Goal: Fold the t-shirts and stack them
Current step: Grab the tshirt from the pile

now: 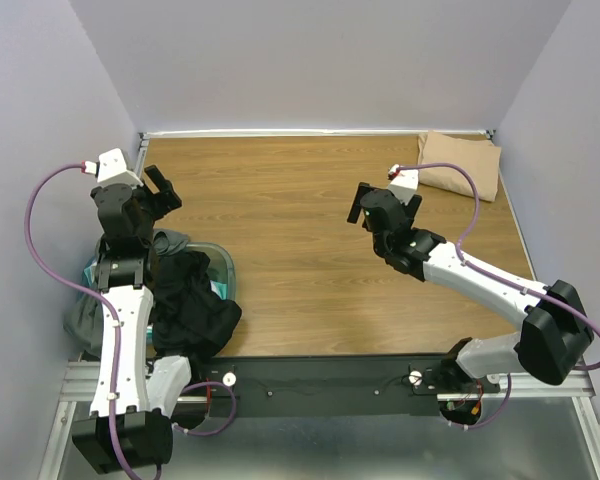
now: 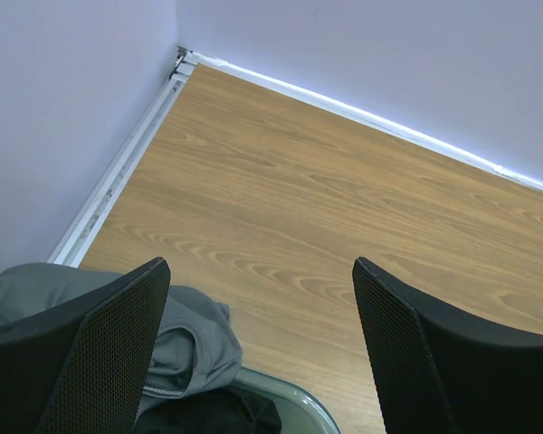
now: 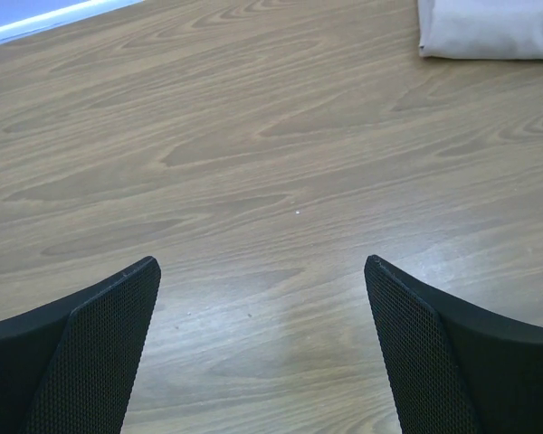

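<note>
Roughly one done: tan shirt (image 1: 460,165) folded at far-right corner, black shirt (image 1: 192,305) and grey shirt (image 2: 185,339) lie bunched, unfolded in tub (image 1: 225,268); left gripper (image 2: 260,271) above them, right gripper (image 3: 261,264) over table (image 1: 300,200), both jaws wide, empty.

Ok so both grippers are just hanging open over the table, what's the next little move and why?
Probably lower the left gripper, which is open and empty, onto the black shirt heaped over the tub close by, and pinch an edge. One tan shirt already lies folded.
</note>
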Controlling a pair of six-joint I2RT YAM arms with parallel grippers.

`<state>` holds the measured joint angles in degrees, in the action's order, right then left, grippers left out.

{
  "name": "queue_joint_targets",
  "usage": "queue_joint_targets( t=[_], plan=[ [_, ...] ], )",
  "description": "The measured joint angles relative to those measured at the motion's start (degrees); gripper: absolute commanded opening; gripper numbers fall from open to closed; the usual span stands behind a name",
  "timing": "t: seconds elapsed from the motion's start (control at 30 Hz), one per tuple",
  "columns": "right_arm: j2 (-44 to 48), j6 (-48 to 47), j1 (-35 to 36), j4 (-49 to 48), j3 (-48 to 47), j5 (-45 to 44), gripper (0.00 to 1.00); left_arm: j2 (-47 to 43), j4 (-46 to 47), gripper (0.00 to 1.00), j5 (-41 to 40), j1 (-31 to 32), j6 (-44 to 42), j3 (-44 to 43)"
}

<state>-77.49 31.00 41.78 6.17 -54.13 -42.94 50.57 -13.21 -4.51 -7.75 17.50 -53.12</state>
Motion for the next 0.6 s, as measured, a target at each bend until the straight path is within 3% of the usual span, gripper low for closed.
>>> queue_joint_targets(
  t=[0.17, 0.27, 0.6],
  plan=[
    [-0.1, 0.0, 0.0, 0.0, 0.0, -1.5, 1.0, -0.7, -1.9, 0.89, -1.7, 0.0, -0.5, 0.4],
    [-0.4, 0.0, 0.0, 0.0, 0.0, -1.8, 1.0, -0.7, -3.8, 0.98, -3.5, 0.0, 0.0, 0.4],
    [-2.2, 3.1, -2.8, 0.2, 0.2, 0.3, 1.0, 2.8, -18.4, 0.98, -11.9, -2.9, 14.6, 0.9]
  ],
)
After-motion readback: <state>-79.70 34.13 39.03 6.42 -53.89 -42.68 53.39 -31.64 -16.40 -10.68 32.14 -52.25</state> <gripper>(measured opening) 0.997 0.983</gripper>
